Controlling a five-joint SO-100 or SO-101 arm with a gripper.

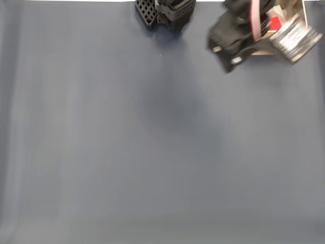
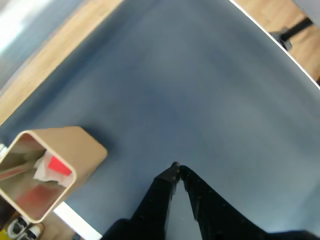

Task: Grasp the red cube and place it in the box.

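One red cube (image 2: 59, 165) sits inside the box (image 2: 80, 145), resting on white paper against the inner wall in the wrist view. I read the drop as done. In the fixed view the red cube (image 1: 274, 24) shows as a red patch inside the box (image 1: 297, 18) at the top right corner, partly behind the arm; that frame is motion-blurred, so I'd hedge on exactly how deep it lies.

My end effector (image 2: 176, 166) has its fingertips pressed together with nothing between them, hanging over bare blue tabletop (image 2: 200, 90), well clear of the box, which lies off to the left of that view.

Step in hand, as I judge it: retreat to rest. To do it well I'd keep the wrist high and swing away from the box, not across it, since those thin walls would likely tip or slide if clipped. I'd keep the jaws together so no finger can catch the rim. The black arm base (image 1: 167, 12) sits at the top edge of the fixed view, near the box, so I'd fold back slowly and watch elbow clearance on that side.
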